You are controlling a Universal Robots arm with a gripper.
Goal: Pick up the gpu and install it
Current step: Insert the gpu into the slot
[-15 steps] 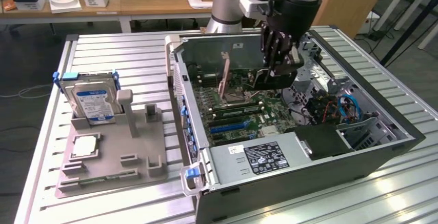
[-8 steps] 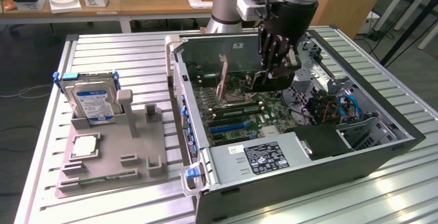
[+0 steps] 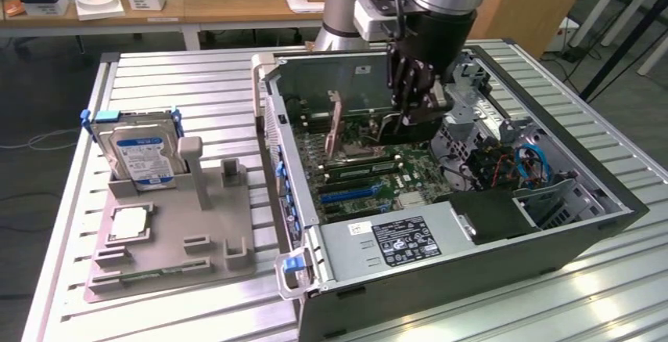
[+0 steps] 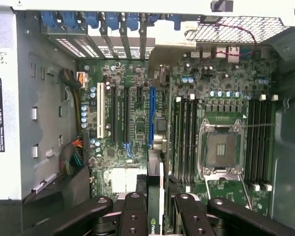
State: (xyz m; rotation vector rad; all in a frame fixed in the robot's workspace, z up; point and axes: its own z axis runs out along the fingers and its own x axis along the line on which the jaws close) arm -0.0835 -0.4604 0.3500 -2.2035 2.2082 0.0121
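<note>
My gripper (image 3: pixel 411 111) hangs inside the open computer case (image 3: pixel 584 201), above the green motherboard (image 3: pixel 365 174). It is shut on the gpu (image 3: pixel 405 129), a dark flat card held below the fingers. In the wrist view the black fingers (image 4: pixel 135 209) clamp the gpu (image 4: pixel 155 172), which appears edge-on as a slim dark strip with a green logo near the pads. The card floats above the board, beside the long blue slot (image 4: pixel 151 118) and roughly parallel to it. I cannot tell how high above the slot it is.
A hard drive (image 3: pixel 141 154) with a blue-white label stands in the grey holder tray (image 3: pixel 167 232) at the exterior view's left, with a square processor chip (image 3: pixel 128 223) below it. The power supply (image 3: pixel 402 240) fills the case's near end. The empty CPU socket (image 4: pixel 221 147) and memory slots lie beside the card.
</note>
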